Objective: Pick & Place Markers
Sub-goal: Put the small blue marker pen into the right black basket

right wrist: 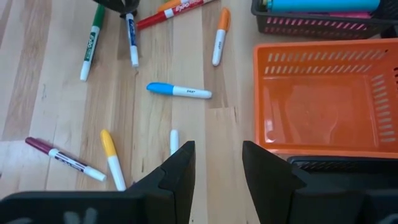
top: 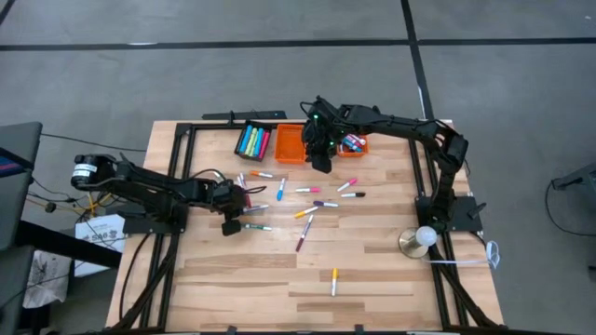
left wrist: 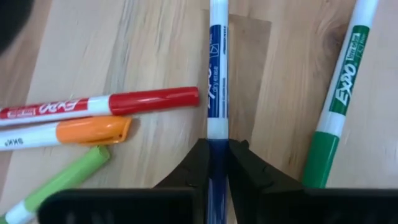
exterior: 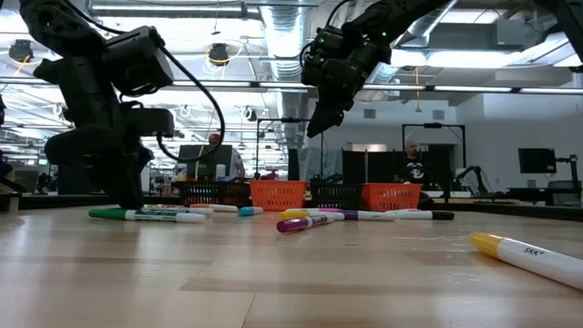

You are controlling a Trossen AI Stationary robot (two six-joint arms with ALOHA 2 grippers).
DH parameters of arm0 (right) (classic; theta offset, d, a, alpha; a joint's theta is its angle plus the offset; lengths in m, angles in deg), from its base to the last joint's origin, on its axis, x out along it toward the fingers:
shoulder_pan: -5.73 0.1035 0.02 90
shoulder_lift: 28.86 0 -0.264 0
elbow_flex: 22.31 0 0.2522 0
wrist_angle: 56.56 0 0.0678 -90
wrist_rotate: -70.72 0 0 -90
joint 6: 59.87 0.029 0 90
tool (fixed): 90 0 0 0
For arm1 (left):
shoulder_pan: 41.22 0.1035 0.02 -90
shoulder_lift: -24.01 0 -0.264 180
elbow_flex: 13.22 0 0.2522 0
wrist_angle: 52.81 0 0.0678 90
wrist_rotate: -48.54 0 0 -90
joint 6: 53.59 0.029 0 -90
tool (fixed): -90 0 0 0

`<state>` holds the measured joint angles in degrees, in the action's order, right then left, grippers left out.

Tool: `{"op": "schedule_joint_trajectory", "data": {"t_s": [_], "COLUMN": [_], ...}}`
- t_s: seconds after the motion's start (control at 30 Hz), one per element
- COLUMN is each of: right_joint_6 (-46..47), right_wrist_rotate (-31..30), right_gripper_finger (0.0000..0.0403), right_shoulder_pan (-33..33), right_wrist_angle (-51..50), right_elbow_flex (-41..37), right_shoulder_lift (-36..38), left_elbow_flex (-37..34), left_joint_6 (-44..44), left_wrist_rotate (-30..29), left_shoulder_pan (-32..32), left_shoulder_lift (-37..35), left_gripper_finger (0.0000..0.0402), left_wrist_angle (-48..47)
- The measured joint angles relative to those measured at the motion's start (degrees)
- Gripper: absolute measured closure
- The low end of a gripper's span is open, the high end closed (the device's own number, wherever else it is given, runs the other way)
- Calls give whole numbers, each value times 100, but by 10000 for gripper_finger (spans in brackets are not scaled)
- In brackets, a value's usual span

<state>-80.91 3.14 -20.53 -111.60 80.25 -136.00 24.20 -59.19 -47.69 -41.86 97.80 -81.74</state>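
Left gripper (left wrist: 217,163): pinching blue marker (left wrist: 216,81) | label: "dry erase" | green marker (left wrist: 339,102) beside it: "EXPO" | right gripper (right wrist: 217,163): spread, holding nothing.

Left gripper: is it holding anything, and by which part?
The left gripper is shut on the dark blue marker, clamping its cap end. The marker lies on the table.

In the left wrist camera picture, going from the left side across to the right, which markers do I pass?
Red-capped marker, orange-capped marker and light green marker share the left side → dark blue dry-erase marker, gripped between the left tool's fingers → green Expo marker.
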Motion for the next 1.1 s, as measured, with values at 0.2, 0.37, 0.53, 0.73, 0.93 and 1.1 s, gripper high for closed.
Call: {"op": "schedule_joint_trajectory", "data": {"t_s": [0.2,0.37,0.53,0.73,0.93,1.1], "right_joint_6": [2,36,-39,-130,-363,-456], "right_wrist_rotate": [88,501,595,575,124,-188], "right_gripper_finger": [280,280,280,280,280,280], "right_shoulder_pan": [61,247,541,901,1231,1437], "right_wrist_angle": [20,237,1038,2165,2887,3098], "right_elbow_flex": [-1,-154,-569,-951,-1132,-1142], "right_shoulder_lift": [0,7,7,4,2,2], "left_elbow_flex": [105,209,263,467,651,656], "left_joint_6": [110,273,391,540,743,1004], "left_wrist_rotate": [1,-221,-570,-1251,-1865,-2253], "left_shoulder_pan": [0,-67,-187,-324,-517,-654], "left_shoulder_lift": [19,24,24,19,14,14], "left_gripper_finger": [357,348,368,347,355,358], "left_wrist_angle": [14,72,106,160,410,913]}}
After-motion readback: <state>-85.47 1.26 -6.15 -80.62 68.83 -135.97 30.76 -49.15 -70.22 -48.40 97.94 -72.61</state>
